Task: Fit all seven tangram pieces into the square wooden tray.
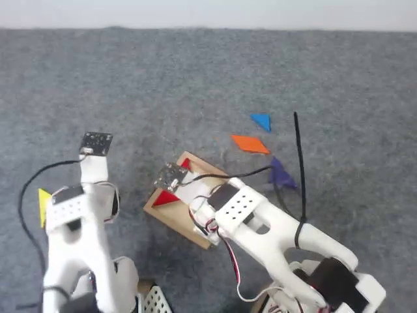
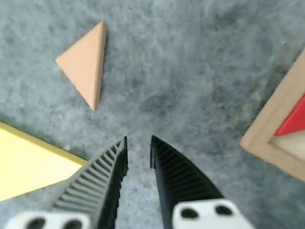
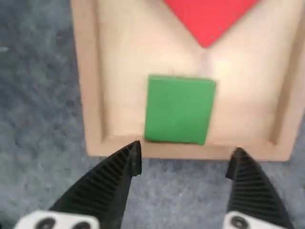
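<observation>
As the tray stands: the wooden tray (image 1: pixel 171 222) holds two of the seven pieces, so I judge the task to be early and the step in hand to be seating the green square.
Right gripper (image 3: pixel 186 160): its jaws are spread wide and empty, above the tray's rim just outside the green square. It should push the square flat along the floor rather than pinch it, and stay clear of the rim.
Left gripper (image 2: pixel 138 143): its jaws are parted only a little with nothing between them, over grey carpet (image 1: pixel 130 98) outside the tray. It must open wider before any pick.
Yellow triangle (image 2: pixel 28 162): on the carpet, well apart from the tray on the left arm's side.
Red triangle (image 3: pixel 209 16): inside the tray, its tip aimed at the green square with a gap between them.
Green square (image 3: pixel 179 109): flat in the tray, one edge against the inner wall, between two corners.
Tan triangle (image 2: pixel 85 62): on the carpet outside the tray, near the left gripper.
Orange piece (image 1: pixel 251 144), purple triangle (image 1: pixel 281 173), blue triangle (image 1: pixel 261 121): on the carpet beyond the tray, on the right arm's side.
Hidden: in the high view the right arm covers much of the tray floor. The red and yellow triangles are cut off at the wrist views' edges. Whether the square touches the wall is hard to tell.
</observation>
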Controlling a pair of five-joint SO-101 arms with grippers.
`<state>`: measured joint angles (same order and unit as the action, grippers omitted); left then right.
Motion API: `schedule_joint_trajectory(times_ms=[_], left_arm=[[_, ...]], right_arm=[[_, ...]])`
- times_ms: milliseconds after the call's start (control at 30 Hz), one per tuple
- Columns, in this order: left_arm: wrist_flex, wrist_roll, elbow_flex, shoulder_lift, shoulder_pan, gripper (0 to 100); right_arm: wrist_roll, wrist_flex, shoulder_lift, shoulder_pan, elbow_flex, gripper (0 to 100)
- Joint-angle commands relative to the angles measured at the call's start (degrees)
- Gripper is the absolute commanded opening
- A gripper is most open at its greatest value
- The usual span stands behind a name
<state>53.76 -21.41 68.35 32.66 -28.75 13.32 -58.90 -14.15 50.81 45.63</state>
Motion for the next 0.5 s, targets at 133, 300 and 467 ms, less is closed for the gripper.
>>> schedule_joint_trajectory(times_ms=[133, 300, 467], left_arm=[[-2.0, -0.4, 3.0, 9.8, 0.9, 13], [-2.0, -0.4, 3.1, 9.8, 0.9, 13], [-2.0, -0.4, 3.3, 9.8, 0.9, 13]], right_arm=[[-4.2, 5.8, 5.9, 0.6, -6.9, 33.6], [-0.4, 9.0, 15.0, 0.4, -7.4, 33.6], [-0.2, 6.8, 16.4, 0.3, -9.8, 25.4]])
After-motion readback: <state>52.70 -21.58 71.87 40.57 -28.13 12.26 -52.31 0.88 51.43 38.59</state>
